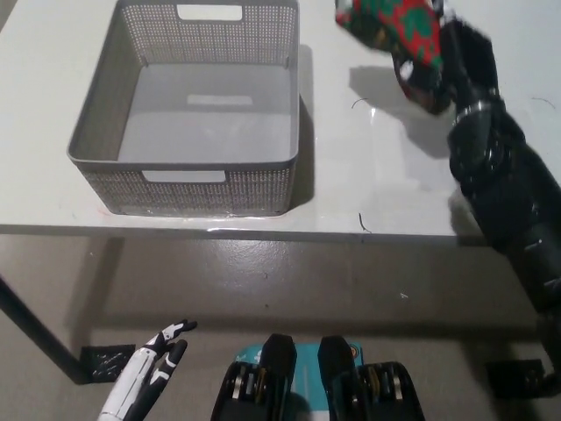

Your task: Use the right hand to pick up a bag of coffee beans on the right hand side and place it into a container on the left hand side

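A red and green patterned bag of coffee beans [390, 24] hangs above the white table [386, 175] at the top right, casting a shadow below it. My black right hand [447, 61] is shut on the bag's right end, with the arm coming up from the lower right. The grey perforated basket [188, 110] sits on the table's left part and looks empty inside. The bag is to the right of the basket, apart from it. My white left hand [162, 346] rests low at the bottom left, below the table edge, its fingers apart and holding nothing.
The table's front edge [263, 232] runs across the middle of the view, with brown floor [307, 281] below it. A dark table leg [35, 338] slants at the lower left.
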`<state>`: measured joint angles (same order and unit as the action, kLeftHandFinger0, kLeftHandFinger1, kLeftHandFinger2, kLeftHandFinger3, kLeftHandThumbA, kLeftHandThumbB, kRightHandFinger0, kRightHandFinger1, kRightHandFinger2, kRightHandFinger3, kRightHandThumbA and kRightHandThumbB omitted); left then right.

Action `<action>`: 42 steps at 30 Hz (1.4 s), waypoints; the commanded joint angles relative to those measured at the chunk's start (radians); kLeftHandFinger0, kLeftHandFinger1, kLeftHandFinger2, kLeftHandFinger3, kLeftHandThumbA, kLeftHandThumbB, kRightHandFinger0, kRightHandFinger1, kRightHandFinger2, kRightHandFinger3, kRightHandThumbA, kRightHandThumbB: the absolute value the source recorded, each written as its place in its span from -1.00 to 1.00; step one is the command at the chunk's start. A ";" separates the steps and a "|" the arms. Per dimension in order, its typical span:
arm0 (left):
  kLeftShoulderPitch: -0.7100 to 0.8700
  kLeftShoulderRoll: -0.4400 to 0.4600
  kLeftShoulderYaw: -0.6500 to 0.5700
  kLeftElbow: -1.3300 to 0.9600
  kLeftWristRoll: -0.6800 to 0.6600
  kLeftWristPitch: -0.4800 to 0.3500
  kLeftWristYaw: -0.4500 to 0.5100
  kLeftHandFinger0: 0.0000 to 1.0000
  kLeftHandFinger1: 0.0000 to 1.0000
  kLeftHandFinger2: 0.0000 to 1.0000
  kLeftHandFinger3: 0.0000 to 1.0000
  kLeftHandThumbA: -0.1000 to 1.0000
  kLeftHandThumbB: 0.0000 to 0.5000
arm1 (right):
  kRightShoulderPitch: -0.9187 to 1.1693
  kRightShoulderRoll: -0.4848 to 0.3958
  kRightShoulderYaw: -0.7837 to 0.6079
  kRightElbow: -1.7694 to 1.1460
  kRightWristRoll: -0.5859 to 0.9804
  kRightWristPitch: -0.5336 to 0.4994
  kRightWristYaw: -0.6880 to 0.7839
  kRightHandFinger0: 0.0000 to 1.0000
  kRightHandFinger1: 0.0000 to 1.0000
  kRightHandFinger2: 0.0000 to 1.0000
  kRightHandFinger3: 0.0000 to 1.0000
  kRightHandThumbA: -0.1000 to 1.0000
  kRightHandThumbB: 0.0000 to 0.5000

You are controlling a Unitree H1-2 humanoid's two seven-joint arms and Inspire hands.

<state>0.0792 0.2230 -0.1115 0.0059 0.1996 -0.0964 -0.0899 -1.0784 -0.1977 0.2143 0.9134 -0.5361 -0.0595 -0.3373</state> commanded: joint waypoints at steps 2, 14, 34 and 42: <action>-0.017 0.016 0.002 -0.028 0.011 -0.002 -0.010 1.00 1.00 1.00 1.00 1.00 0.60 | -0.204 -0.022 -0.040 -0.214 0.002 0.047 -0.005 -1.00 -0.47 0.32 0.39 -1.00 -0.17; 0.007 0.018 -0.014 -0.031 0.027 -0.006 -0.013 1.00 1.00 1.00 1.00 1.00 0.66 | -0.354 0.119 0.010 -0.163 -0.006 0.101 0.020 -1.00 -1.00 -0.72 0.00 -1.00 -0.10; -0.024 0.011 -0.069 -0.029 0.057 0.022 -0.041 1.00 1.00 1.00 1.00 1.00 0.61 | -0.382 0.335 0.056 0.222 0.028 0.037 -0.016 -1.00 -0.47 0.34 0.52 -1.00 -0.28; -0.028 0.019 -0.069 -0.028 0.056 0.013 -0.048 1.00 1.00 1.00 1.00 1.00 0.47 | -0.372 0.283 0.146 0.181 0.001 0.219 0.247 1.00 1.00 1.00 1.00 1.00 0.70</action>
<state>0.0577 0.2277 -0.1749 0.0013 0.2456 -0.0770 -0.1237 -1.3850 0.1121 0.3349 1.1498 -0.5253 0.0943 -0.2050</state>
